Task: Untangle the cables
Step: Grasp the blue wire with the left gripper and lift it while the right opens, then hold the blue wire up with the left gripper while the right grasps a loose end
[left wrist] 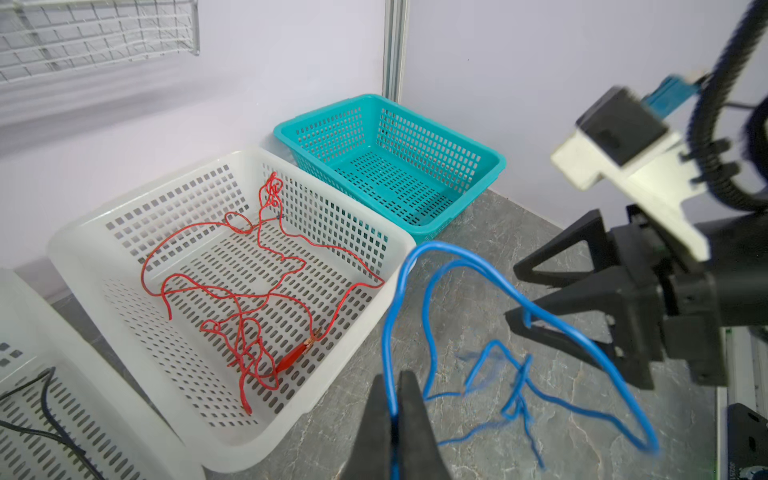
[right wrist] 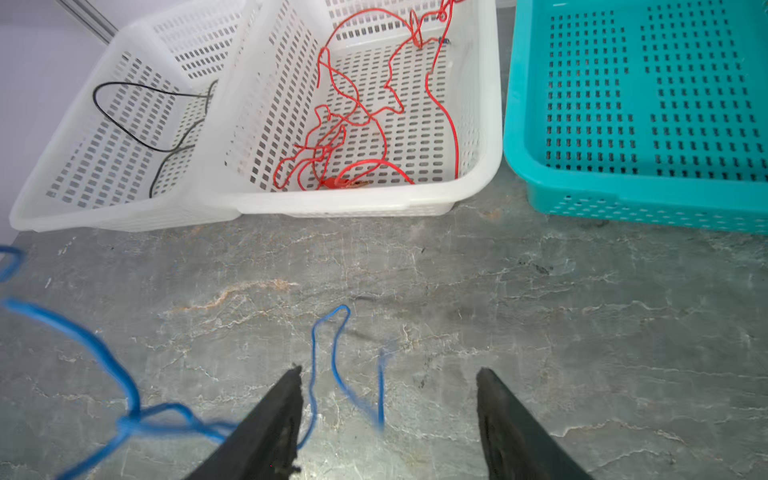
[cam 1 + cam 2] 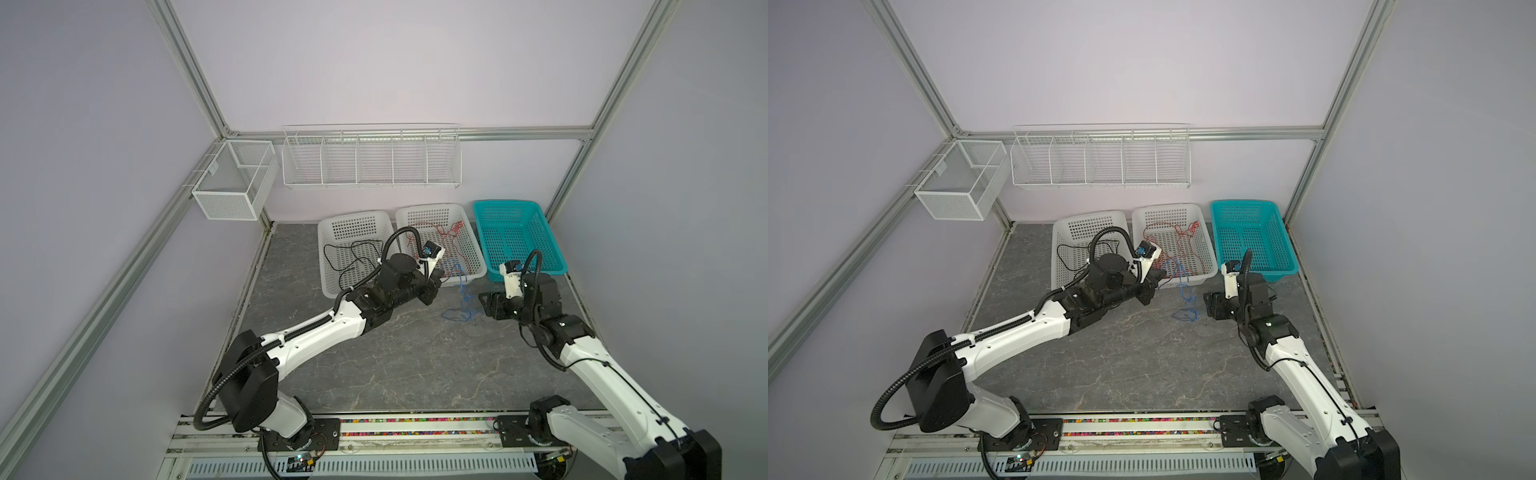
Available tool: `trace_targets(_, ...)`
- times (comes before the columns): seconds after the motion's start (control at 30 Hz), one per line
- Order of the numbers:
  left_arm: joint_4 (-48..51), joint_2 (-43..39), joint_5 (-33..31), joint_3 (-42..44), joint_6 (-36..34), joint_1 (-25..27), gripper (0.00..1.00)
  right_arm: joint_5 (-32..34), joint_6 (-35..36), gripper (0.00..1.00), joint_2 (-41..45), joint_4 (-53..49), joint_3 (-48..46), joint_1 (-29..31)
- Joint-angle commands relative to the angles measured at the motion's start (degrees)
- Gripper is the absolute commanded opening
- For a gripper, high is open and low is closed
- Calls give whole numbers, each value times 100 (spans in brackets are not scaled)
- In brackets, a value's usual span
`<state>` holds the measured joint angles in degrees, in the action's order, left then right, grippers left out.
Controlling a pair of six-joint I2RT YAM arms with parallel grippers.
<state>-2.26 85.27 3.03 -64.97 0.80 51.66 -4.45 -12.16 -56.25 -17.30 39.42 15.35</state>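
1. top views first: the left gripper (image 3: 434,286) is out at the front edge of the middle white basket (image 3: 428,207), clamped tight. the blue cable (image 3: 459,316) trails from it down onto the table (image 3: 374,365) and bunches in a small tangle between the two arms.
2. same views: the right gripper (image 3: 487,306) sits low, just beside that tangle, in front of the teal basket (image 3: 505,202). the red cable (image 3: 451,237) sprawls inside the middle white basket, and the black cable (image 3: 353,257) loops in the left white basket (image 3: 353,214).
3. over to the left wrist: the left gripper (image 1: 395,376) has its jaws pressed together, pinching the blue cable (image 1: 385,332). the cable arches up in two loops, then drops to the table. one strand crosses the right gripper's (image 1: 513,293) lower finger, and i cannot tell if it touches.
4. right wrist now: the right gripper (image 2: 389,370) is released, jaws wide apart, gripping nothing. a narrow loop of the blue cable (image 2: 314,365) lies on the table between the fingers, close to one of them. the rest runs off blurred to the side.
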Motion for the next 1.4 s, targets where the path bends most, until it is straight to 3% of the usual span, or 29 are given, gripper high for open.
trace_targets(0.0,209,-273,-52,61,-53,-23,0,-302,132,68,22,559,-248,-26)
trace_targets(0.2,307,-568,-148,90,-97,-18,0,-630,204,69,-143,929,-444,-26)
trace_targets(0.4,390,-730,-204,43,-111,-30,0,-1594,469,70,-71,1269,-594,33)
trace_targets(0.77,684,-935,-752,-213,-32,-85,0,-1147,357,71,782,890,-750,118)
trace_targets(1.0,619,-899,-1040,-312,195,-82,0,-840,339,71,1269,820,-986,617)
trace_targets(1.37,631,-830,-1583,-616,509,-85,0,-681,190,73,1330,1417,-1375,1041)
